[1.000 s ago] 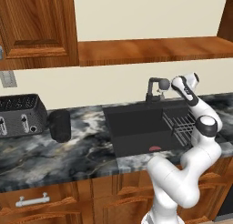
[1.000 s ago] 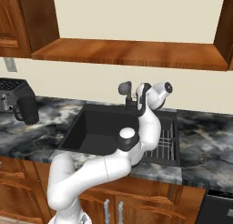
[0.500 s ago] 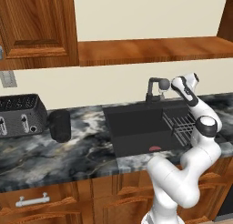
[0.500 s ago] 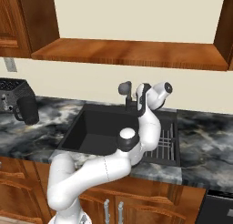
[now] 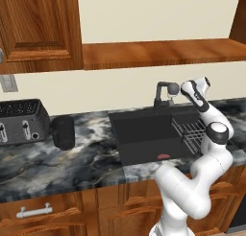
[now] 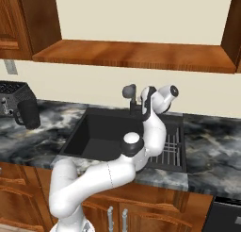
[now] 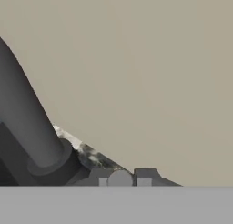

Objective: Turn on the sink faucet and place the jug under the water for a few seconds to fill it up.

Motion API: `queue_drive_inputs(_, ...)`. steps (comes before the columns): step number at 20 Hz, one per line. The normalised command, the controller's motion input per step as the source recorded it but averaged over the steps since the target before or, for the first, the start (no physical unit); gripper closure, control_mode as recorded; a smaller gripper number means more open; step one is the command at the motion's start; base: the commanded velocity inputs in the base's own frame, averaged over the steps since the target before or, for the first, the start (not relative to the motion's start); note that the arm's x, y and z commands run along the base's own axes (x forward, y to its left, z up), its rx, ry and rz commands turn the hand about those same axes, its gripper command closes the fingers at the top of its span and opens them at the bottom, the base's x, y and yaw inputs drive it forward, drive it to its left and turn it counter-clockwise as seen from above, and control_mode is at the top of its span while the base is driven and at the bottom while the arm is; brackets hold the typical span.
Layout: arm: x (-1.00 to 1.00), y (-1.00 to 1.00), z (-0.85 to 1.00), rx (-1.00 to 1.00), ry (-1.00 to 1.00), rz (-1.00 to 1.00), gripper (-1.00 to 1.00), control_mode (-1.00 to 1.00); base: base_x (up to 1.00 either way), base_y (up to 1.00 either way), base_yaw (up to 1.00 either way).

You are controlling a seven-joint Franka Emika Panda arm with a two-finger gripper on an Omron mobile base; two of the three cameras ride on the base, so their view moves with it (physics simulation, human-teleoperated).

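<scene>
The sink faucet is a short black post behind the black sink, with a grey ball head. My gripper reaches across the sink from the right and is beside the faucet post. In the hand view the two tips of my gripper stand close together with a small grey round shape between them. The faucet post rises at the left against the beige wall. The jug stands upright on the counter left of the sink, far from the hand. No blue stream of water is in view.
A black toaster sits left of the jug. A wire rack lies in the sink's right side. A small red item lies on the basin floor. A wooden shelf hangs above the faucet.
</scene>
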Motion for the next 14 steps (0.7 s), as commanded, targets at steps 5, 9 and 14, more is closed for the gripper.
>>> queue_drive_inputs(5, 0.0, -0.02, -0.07, 0.0, 0.0, 0.0, 1.0, -1.0, 0.0, 0.0, 0.0)
queue_drive_inputs(9, 0.0, -0.24, -0.15, 0.01, 0.0, 0.0, 1.0, -1.0, 0.0, 0.0, 0.0)
queue_drive_inputs(14, 0.0, -0.38, -0.19, 0.03, 0.0, -0.05, 1.0, -1.0, 0.0, 0.0, 0.0)
